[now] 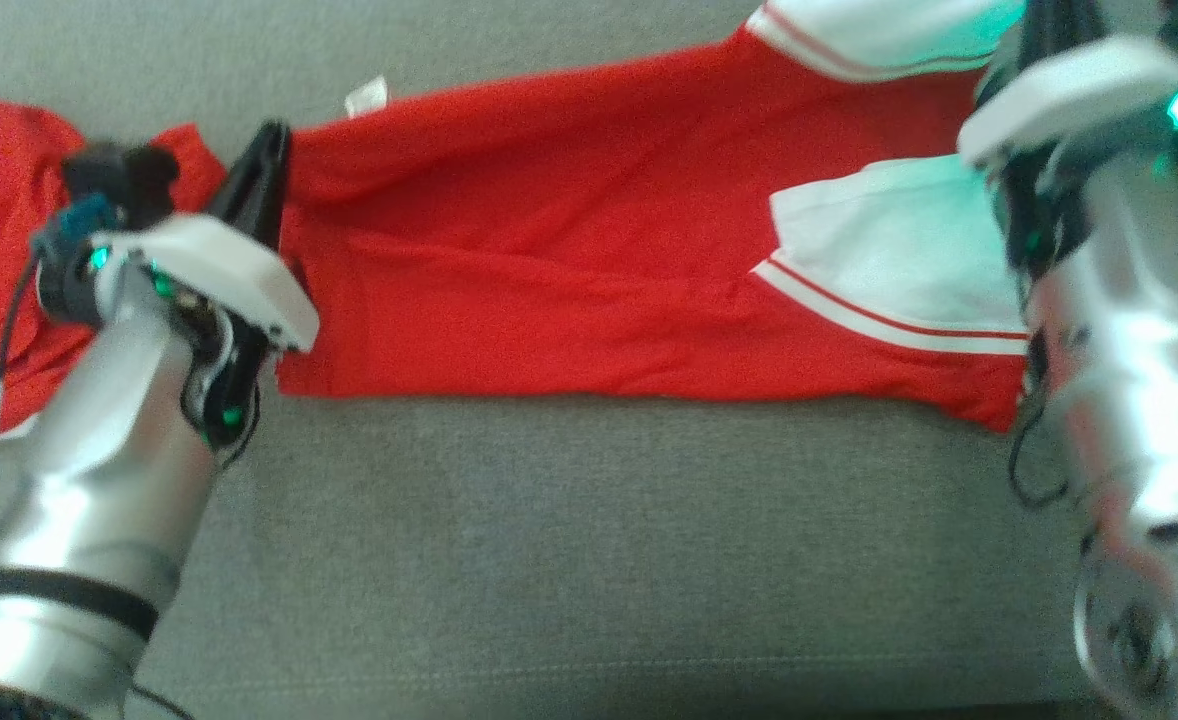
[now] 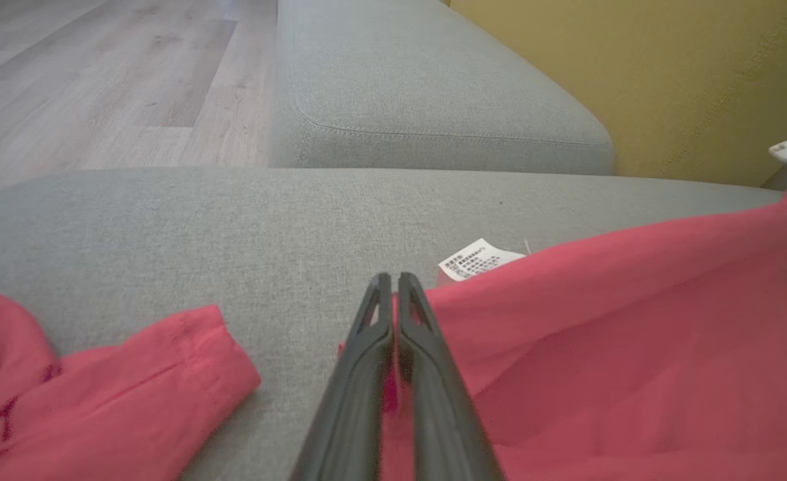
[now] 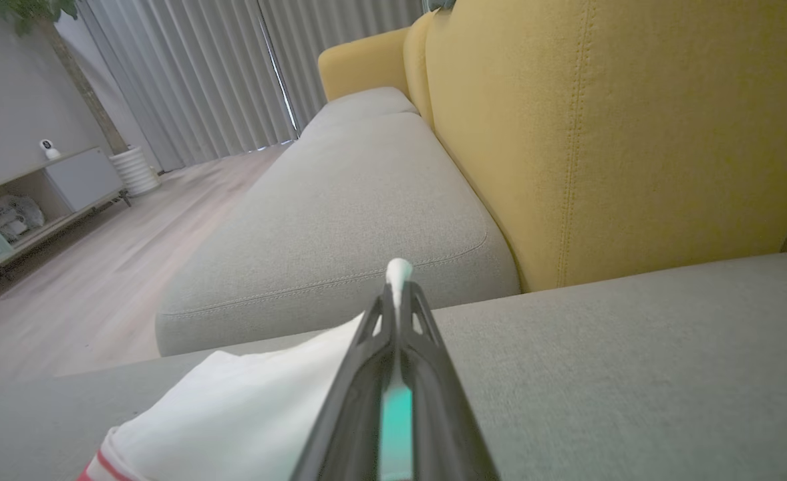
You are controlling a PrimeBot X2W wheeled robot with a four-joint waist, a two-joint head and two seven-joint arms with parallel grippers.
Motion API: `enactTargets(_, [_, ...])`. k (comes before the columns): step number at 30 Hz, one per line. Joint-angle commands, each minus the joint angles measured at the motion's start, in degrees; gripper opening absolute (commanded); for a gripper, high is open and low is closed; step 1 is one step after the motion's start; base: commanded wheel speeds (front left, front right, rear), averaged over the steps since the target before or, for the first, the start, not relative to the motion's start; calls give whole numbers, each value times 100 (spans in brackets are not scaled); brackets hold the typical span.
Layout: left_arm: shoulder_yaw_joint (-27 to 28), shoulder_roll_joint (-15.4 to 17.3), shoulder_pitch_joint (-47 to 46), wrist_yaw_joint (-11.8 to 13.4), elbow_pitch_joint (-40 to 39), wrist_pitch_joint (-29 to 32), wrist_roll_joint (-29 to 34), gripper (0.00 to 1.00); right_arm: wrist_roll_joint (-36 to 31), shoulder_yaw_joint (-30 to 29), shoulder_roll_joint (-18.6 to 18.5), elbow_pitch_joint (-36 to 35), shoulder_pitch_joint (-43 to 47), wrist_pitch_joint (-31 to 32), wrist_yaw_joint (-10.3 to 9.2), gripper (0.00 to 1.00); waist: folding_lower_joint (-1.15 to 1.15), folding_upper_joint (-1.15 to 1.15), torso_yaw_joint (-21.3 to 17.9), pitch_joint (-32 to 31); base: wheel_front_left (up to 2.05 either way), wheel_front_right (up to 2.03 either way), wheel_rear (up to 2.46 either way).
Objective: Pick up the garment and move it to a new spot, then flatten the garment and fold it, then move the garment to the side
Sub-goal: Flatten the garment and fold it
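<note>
— While both ends are pinched, what makes this flattening go well?

— Start with the grips. The left gripper [image 2: 393, 280], at nine o'clock in the head view, has its jaws shut on the red edge of the garment [image 1: 549, 250]. The right gripper [image 3: 399, 288], toward two o'clock, is clamped tight on the white part [image 3: 246, 407]. The garment lies stretched across the grey cushion [image 1: 589, 540]. I'd pull both ends evenly and low to the cushion, so the creases in the middle smooth out before either grip lets go.

— Any writing?

— A white care tag [image 2: 477, 259] at eleven o'clock, just beyond the left fingers. Its print is too small to read.
</note>
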Motion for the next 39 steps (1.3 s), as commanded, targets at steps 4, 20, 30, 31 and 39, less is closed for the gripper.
enactTargets(4, [607,87,553,130,-307,-69,291,0,1055,930,45,-1072,1068,202,37,0,0,0,-281,-398,0,0,0])
enactTargets(20, [1760,-430,1868,384,-514,-70,1208,0,1873,1387,-421,-3119,3420,1451,37,0,0,0,-329,-714,0,0,0])
enactTargets(30, [2809,-939,2689,783,-1486,-70,2002,100,1433,897,-233,-3359,3558,1561,37,100,0,0,-83,-869,0,0,0])
enactTargets(31, [2925,-1009,2791,771,-1591,-70,2058,100,1354,877,-214,-3314,3541,1571,37,100,0,0,-37,-874,0,0,0])
enactTargets(39, [3403,-1391,3371,509,-2117,-70,2499,100,526,247,-245,-2362,3255,1683,37,100,0,0,496,-850,0,0,0])
